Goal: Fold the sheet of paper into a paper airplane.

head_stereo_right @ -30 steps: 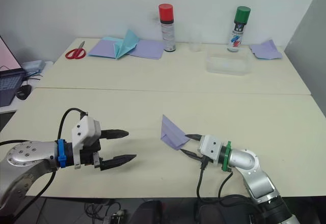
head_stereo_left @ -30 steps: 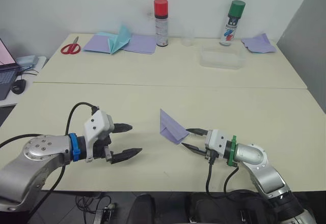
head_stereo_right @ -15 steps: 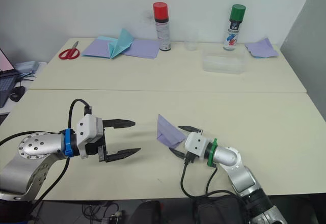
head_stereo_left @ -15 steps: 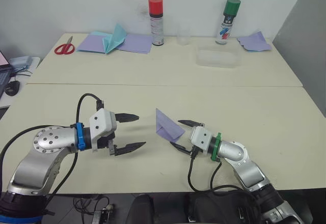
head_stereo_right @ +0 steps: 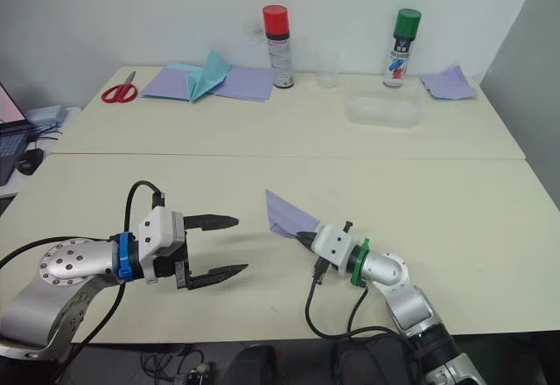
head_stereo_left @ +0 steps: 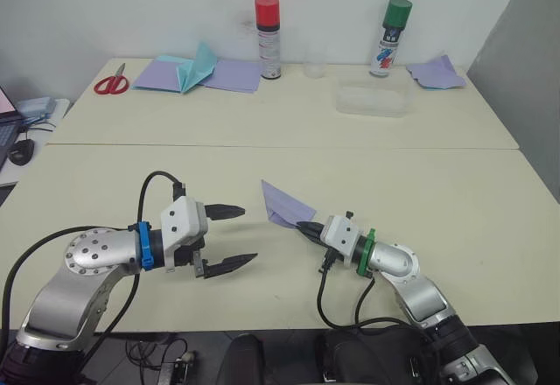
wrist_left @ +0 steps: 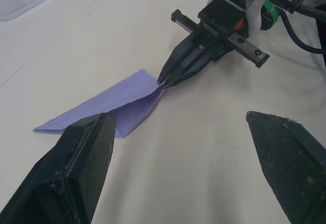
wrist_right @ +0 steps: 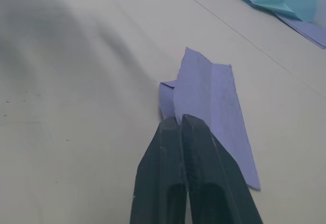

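The right gripper [head_stereo_left: 302, 226] pinched the near corner of the folded purple sheet of paper [head_stereo_left: 282, 205], which lay on the table [head_stereo_left: 455, 192]. Beside the paper, the left gripper [head_stereo_left: 238, 235] hovered wide open. Mid-fold, probably; next, that open gripper likely needed to press a crease.

Taking the red-capped spray can [head_stereo_left: 267, 38] at the back of the table [head_stereo_left: 437, 184] as landmark: flat lavender sheets [head_stereo_left: 232, 75] lie just to its left, with a teal folded paper [head_stereo_left: 198, 66] on them and red-handled scissors [head_stereo_left: 109, 80] farther left. To its right stand what looks like a small clear cup [head_stereo_left: 314, 62], a clear plastic container [head_stereo_left: 373, 101], a green-capped spray can [head_stereo_left: 390, 38] and another crumpled lavender sheet [head_stereo_left: 436, 72].
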Motion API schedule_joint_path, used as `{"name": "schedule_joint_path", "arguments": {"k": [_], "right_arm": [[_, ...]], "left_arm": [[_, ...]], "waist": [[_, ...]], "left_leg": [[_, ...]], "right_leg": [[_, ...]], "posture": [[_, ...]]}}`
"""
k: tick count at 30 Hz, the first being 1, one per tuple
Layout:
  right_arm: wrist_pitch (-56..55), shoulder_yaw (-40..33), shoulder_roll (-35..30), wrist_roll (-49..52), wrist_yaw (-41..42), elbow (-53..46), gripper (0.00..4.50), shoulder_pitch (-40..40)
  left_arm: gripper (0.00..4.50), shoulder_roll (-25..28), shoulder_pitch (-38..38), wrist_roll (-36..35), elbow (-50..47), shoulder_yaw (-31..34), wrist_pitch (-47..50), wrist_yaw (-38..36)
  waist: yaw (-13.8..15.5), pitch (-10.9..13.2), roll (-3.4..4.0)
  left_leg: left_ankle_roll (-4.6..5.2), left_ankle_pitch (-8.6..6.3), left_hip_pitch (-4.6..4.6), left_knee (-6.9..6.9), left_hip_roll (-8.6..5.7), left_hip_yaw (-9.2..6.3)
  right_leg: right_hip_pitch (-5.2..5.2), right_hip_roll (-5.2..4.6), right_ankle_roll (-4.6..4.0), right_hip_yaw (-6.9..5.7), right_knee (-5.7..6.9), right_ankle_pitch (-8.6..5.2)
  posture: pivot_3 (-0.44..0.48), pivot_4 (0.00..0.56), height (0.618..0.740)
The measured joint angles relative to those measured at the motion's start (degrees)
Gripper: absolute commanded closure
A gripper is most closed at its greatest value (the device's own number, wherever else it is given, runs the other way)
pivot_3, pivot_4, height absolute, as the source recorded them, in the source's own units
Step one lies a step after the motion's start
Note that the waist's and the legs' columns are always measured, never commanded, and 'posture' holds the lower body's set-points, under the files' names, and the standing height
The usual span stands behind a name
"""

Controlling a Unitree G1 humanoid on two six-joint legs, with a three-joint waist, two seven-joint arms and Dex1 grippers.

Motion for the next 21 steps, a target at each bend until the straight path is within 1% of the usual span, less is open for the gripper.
{"name": "schedule_joint_path", "arguments": {"k": [5,8,12,14,16,21], "right_arm": [[0.2,-0.3,0.2,0.6,-0.1,0.8,4.49,-0.6],[0.3,-0.7,-0.6,3.2,2.0,0.3,4.49,-0.6],[0.6,-0.2,-5.5,9.6,10.8,-4.7,4.49,1.1],[-1.0,0.0,-10.1,11.9,16.6,-6.2,4.49,1.4],[-2.8,-0.1,-13.2,13.6,20.9,-6.2,4.49,1.5],[-8.6,-0.4,-17.3,16.8,29.3,-3.3,4.49,1.7]], "left_arm": [[0.00,-0.5,0.0,0.0,0.0,0.0,0.2,0.5],[0.00,-0.5,0.0,0.0,0.0,0.0,0.5,0.4],[0.00,-0.4,0.0,0.0,0.0,0.0,0.4,-0.3],[0.00,-0.4,0.0,0.0,0.1,0.0,0.3,-0.7],[0.00,-0.4,0.0,0.0,0.1,0.0,0.0,-1.5],[0.00,-0.2,0.7,0.2,0.1,-0.4,-0.8,-3.7]], "waist": [[0.0,0.0,0.00],[0.0,0.0,0.00],[0.0,0.0,0.00],[0.0,0.0,0.00],[0.1,0.0,0.00],[0.0,0.0,0.00]], "left_leg": [[0.00,0.00,0.01,0.01,-0.01,0.01],[0.00,0.00,0.01,0.01,-0.02,0.01],[0.00,0.00,0.01,0.01,-0.04,0.00],[0.00,0.00,0.04,0.04,-0.05,0.02],[0.00,0.00,0.12,0.07,-0.04,0.03],[0.01,0.00,0.45,0.05,0.01,0.09]], "right_leg": [[0.02,0.00,0.00,0.00,0.00,0.00],[0.03,0.01,0.00,0.00,0.00,0.00],[0.07,0.01,0.00,-0.02,-0.01,0.00],[0.10,0.02,0.01,-0.04,-0.01,0.00],[0.16,0.02,0.03,-0.05,-0.01,0.02],[0.40,0.03,0.02,-0.04,0.02,0.01]], "posture": [[0.000,0.150,0.740],[0.000,0.150,0.740],[0.000,0.150,0.740],[0.000,0.150,0.740],[0.000,0.150,0.740],[0.000,0.150,0.740]]}}
